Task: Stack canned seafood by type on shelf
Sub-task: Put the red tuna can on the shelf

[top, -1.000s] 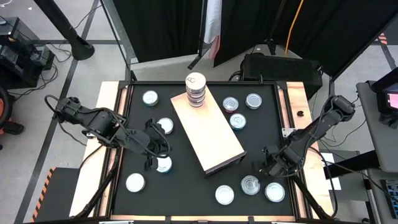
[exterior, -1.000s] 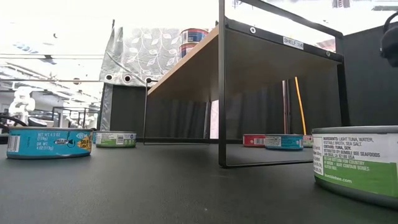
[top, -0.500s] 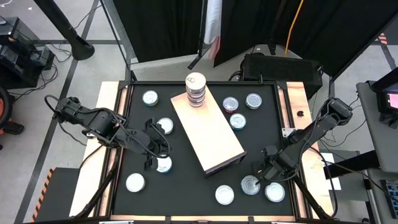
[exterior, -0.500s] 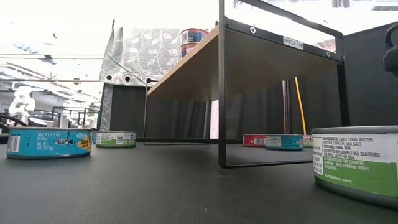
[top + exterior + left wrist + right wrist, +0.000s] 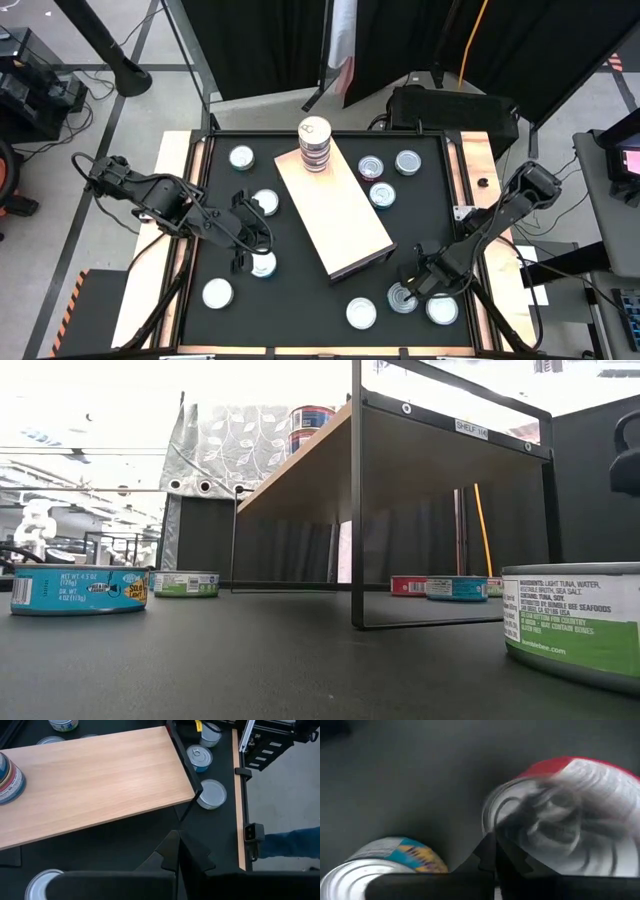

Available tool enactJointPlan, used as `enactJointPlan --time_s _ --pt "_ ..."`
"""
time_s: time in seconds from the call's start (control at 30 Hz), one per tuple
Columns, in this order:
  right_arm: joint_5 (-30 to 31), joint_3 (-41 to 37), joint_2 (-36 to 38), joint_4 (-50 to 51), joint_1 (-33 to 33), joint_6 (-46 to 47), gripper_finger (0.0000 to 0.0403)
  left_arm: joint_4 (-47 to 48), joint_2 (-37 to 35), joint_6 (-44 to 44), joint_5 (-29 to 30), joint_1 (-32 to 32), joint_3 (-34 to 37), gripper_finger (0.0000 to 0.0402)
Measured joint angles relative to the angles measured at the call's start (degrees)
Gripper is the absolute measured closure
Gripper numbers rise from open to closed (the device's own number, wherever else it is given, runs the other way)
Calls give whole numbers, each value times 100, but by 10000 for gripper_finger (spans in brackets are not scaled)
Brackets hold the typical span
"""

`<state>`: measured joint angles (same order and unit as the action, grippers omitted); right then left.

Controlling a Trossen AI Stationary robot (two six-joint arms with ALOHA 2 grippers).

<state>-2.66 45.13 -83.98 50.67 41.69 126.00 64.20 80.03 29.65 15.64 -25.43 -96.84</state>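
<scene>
The pale wood shelf [image 5: 335,210] [image 5: 100,780] stands on a black frame [image 5: 355,510] in the table's middle. A stack of tins [image 5: 314,145] [image 5: 310,422] sits on its far end. Other tins stand singly on the black tabletop. My right gripper [image 5: 414,281] [image 5: 491,851] is shut, low at the near right, right beside a red-labelled tin [image 5: 402,297] [image 5: 565,820]; a blue-labelled tin [image 5: 390,857] lies close by. My left gripper [image 5: 258,235] [image 5: 178,847] is shut, left of the shelf between two tins [image 5: 265,202] [image 5: 262,264]. My right gripper's shut fingertips come slanting down at the rim of the red-labelled tin [image 5: 492,815], which stands flat on the tabletop. The wrist view is smeared there, and I cannot tell whether they touch it.
Two more tins [image 5: 361,313] [image 5: 441,308] flank the red one near the near edge. Three tins [image 5: 371,168] [image 5: 407,162] [image 5: 382,194] stand right of the shelf, others [image 5: 241,157] [image 5: 217,293] on the left. A green-labelled tin [image 5: 575,625] looms close in the low view.
My right gripper has moved down and toward the table's near left, closing on the red-labelled tin at the near right. The left arm and all tins have kept still.
</scene>
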Motion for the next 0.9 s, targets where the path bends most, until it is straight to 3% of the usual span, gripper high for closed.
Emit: enactJointPlan --time_s 0.6,0.7,0.9 --pt "129 15 -208 -878 4 32 402 275 0 -4 2 0 0 391" --pt "130 170 -50 -552 4 21 402 278 0 -5 2 0 0 391" --pt "98 509 307 1274 -24 139 402 278 0 -100 2 0 0 391"
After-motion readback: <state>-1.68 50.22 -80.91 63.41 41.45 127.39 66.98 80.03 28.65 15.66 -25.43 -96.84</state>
